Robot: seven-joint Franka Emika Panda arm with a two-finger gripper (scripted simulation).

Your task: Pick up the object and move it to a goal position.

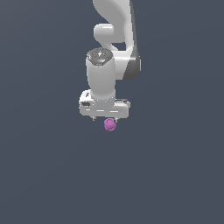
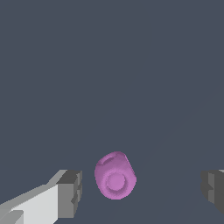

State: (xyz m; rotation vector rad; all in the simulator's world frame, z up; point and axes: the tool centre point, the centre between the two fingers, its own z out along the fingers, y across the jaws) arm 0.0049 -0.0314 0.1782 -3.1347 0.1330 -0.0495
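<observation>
Hovering with the released claw [image 2: 142, 188] straddling the purple lump [image 2: 115, 176], needing centring between both pads [image 2: 70, 192] before clenching.

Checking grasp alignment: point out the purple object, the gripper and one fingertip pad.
purple object [image 2: 115, 176]: wrist view, on its round end face.
gripper [image 2: 142, 186]: wrist view, midway between the open fingertips.
fingertip pad [image 2: 70, 192]: wrist view, on its dark grey face.
</observation>
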